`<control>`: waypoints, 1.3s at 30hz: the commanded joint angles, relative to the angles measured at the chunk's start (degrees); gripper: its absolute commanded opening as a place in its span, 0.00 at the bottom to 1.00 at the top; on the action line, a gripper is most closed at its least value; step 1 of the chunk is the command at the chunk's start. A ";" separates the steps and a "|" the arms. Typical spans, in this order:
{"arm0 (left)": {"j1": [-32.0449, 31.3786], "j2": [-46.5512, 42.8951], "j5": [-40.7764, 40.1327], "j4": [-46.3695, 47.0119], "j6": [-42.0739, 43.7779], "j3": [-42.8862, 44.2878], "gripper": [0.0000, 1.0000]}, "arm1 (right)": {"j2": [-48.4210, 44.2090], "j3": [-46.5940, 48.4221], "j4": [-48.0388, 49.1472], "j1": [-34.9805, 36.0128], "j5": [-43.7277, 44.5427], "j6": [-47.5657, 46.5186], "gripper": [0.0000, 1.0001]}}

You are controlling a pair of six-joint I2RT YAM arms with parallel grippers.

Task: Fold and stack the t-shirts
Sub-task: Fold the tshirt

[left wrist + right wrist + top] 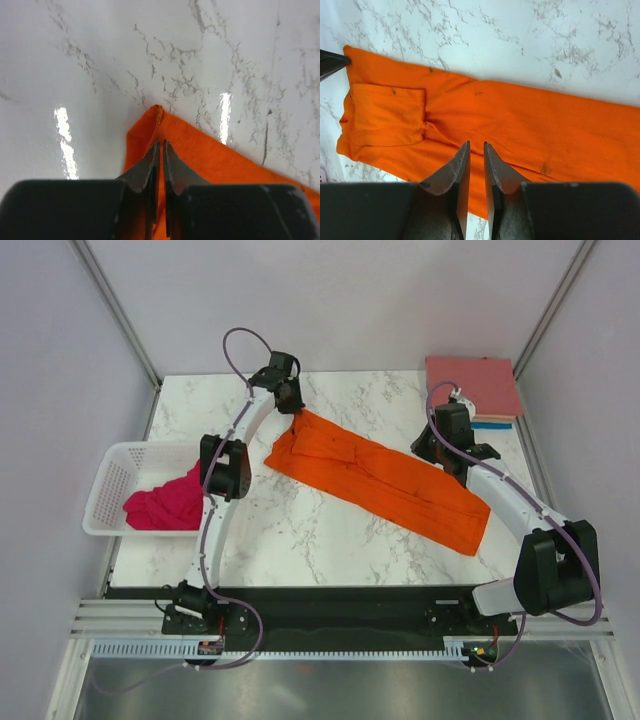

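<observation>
A bright orange t-shirt (380, 480), folded into a long strip, lies diagonally across the marble table (300, 540). My left gripper (292, 410) is at the strip's far-left corner. In the left wrist view its jaws (160, 142) are shut on a ridge of the orange cloth (225, 160), and the corner tip pokes out beyond them. My right gripper (453, 462) hovers over the strip's far edge near the right end. Its fingers (476, 144) stand a narrow gap apart above the flat orange cloth (520, 115), with nothing between them. A magenta-pink t-shirt (160, 505) lies crumpled in the basket.
A white slatted basket (115, 455) sits at the table's left edge. A stack of folded t-shirts (470, 385), salmon-pink on top with a blue edge (490, 424) below, rests at the far right corner. Grey walls close in both sides.
</observation>
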 commanded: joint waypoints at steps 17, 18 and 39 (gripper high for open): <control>-4.56 -37.24 10.13 9.96 -1.09 -48.72 0.12 | -7.27 -3.13 -4.71 -0.60 -3.53 -1.31 0.25; -4.73 -37.41 9.70 9.96 -1.26 -50.82 0.12 | -7.45 -3.22 -4.80 -0.60 -3.71 -1.31 0.25; -4.56 -8.27 -6.65 -3.22 4.44 -19.78 0.12 | -3.67 -0.41 -5.76 -0.86 1.03 -2.27 0.24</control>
